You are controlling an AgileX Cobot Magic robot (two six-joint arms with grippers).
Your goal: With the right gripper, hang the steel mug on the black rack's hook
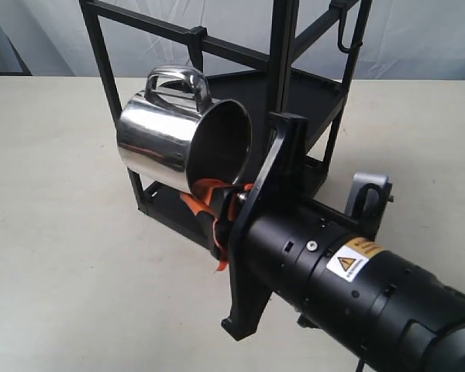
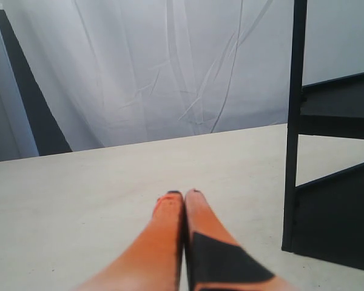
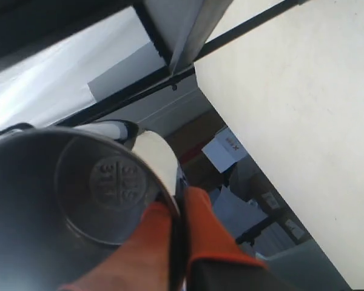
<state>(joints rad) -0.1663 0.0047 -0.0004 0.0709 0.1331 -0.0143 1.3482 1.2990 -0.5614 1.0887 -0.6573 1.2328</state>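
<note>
The steel mug (image 1: 167,136) hangs in the air on its side, its mouth toward the arm and its looped handle (image 1: 178,79) on top. My right gripper (image 1: 211,200) is shut on the mug's rim, one orange finger inside and one outside. The right wrist view shows the same grip (image 3: 177,206) and the mug's inner bottom (image 3: 103,182). The black rack (image 1: 281,70) stands just behind the mug. The hook (image 1: 197,37), with its clamp block, sits on the rack's cross rail just above and behind the handle; I cannot tell whether they touch. My left gripper (image 2: 183,194) is shut and empty, well above the table.
A thinner J-shaped hook (image 1: 342,32) hangs at the rack's upper right. The rack's post (image 2: 293,121) and shelves stand close to the left gripper. A grey bracket (image 1: 369,198) shows behind the right arm. The beige table (image 1: 54,232) stretches around, with a white curtain behind it.
</note>
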